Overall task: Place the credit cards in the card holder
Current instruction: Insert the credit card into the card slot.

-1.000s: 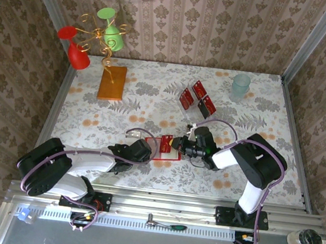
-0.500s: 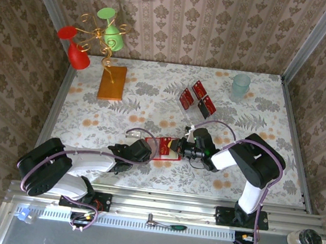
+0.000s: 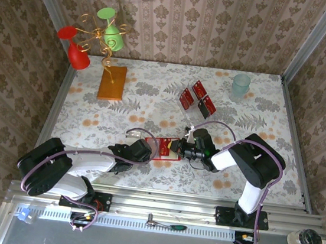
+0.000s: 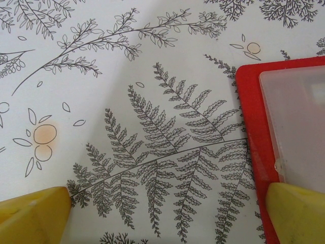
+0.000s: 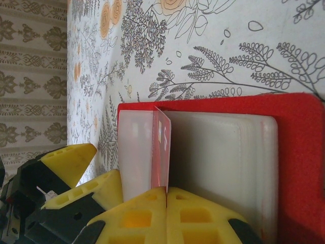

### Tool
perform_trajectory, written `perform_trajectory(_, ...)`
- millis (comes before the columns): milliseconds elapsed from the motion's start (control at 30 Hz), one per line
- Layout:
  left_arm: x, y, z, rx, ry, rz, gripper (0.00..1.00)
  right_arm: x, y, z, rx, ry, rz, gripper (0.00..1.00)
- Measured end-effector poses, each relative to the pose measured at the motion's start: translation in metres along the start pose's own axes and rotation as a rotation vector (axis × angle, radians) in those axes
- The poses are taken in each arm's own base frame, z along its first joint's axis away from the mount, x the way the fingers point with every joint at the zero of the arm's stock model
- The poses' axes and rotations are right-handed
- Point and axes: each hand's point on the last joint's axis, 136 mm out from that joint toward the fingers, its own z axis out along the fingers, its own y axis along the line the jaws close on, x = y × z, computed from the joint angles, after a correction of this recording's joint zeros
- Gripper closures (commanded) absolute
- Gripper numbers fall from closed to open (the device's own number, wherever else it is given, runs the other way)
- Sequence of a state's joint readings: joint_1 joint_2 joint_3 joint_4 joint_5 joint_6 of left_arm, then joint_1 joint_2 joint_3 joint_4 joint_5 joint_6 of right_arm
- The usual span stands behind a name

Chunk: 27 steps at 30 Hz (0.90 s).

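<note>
Edging left since a second ago, the right gripper [image 5: 166, 195] sits over the holder [image 5: 304, 178], pinched shut on one glossy red card [image 5: 161, 147] held on edge. Table [image 3: 259, 110]: matte cloth printed with ferns and orange blossoms. Holder: flat red square, open mid-table, frosted plastic pockets inside. Left gripper [image 4: 165, 213]: yellow fingers [image 4: 30, 216] spread wide, one over the holder's edge. Spare red cards [image 3: 187, 99] cluster well behind. Card markings unreadable.

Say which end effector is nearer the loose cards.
Right. The right end effector is near-side of the loose cards; the left end effector sits farther left, beyond the card holder.
</note>
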<state>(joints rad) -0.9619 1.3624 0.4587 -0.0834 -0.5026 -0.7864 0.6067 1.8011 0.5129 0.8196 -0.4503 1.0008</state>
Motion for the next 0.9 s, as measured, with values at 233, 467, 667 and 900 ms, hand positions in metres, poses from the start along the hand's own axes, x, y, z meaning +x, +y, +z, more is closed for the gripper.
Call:
perform_trajectory(233, 0.0, 0.0001, 0.0, 0.0, 0.0, 0.0, 0.0, 0.0047, -0.0018, -0.004, 0.014, 0.014, -0.001, 1.0)
perform_trajectory(467, 0.0, 0.0001, 0.0, 0.0, 0.0, 0.0, 0.0, 0.0069, -0.0025, -0.0045, 0.019, 0.026, -0.013, 1.0)
perform_trajectory(667, 0.0, 0.0, 0.0, 0.0, 0.0, 0.0, 0.0, 0.0078, -0.0012, -0.0033, 0.021, 0.042, -0.01, 1.0)
perform_trajectory(900, 0.0, 0.0, 0.0, 0.0, 0.0, 0.0, 0.0, 0.0079, 0.0001, 0.0009, 0.031, 0.069, -0.005, 1.0)
